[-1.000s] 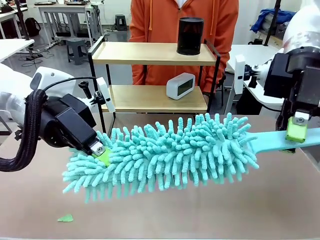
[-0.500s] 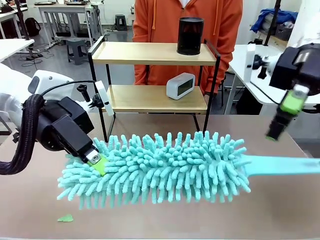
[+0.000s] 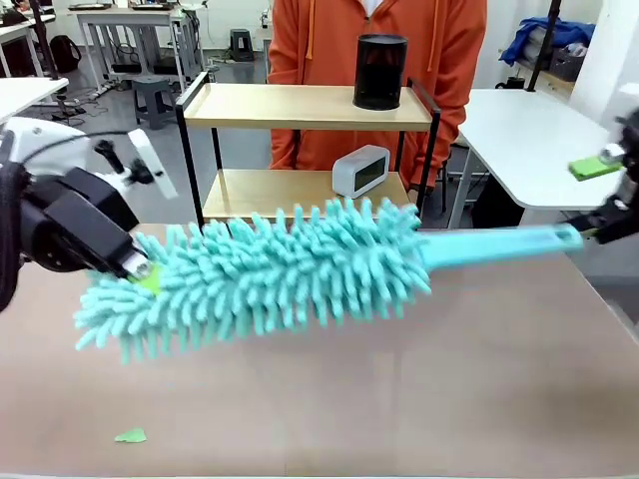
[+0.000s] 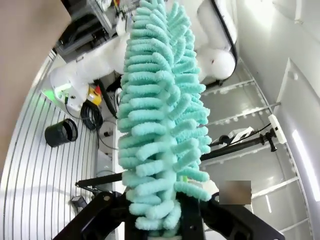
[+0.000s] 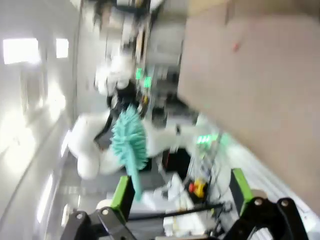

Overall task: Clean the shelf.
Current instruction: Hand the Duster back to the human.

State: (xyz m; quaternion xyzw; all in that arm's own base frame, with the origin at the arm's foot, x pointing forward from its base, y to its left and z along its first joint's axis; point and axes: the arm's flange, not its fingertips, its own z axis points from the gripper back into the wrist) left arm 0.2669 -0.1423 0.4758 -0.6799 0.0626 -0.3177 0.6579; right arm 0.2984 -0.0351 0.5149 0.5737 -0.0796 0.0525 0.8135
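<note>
With the left gripper (image 3: 140,271) clamped on the fluffy turquoise microfibre duster (image 3: 260,274) and the right gripper (image 5: 177,192) spread empty, I'd sweep gently along the two-tier wooden shelf (image 3: 300,105), dodging the black cylinder (image 3: 380,72).

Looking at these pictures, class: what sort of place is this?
Probably a robotics lab or workshop: white worktables stand around, a robot's left gripper holds a teal duster, and stools and more desks fill the background.

No text, label, brand or number can be read on anything here; the clock's (image 3: 360,171) face shows nothing legible.
</note>
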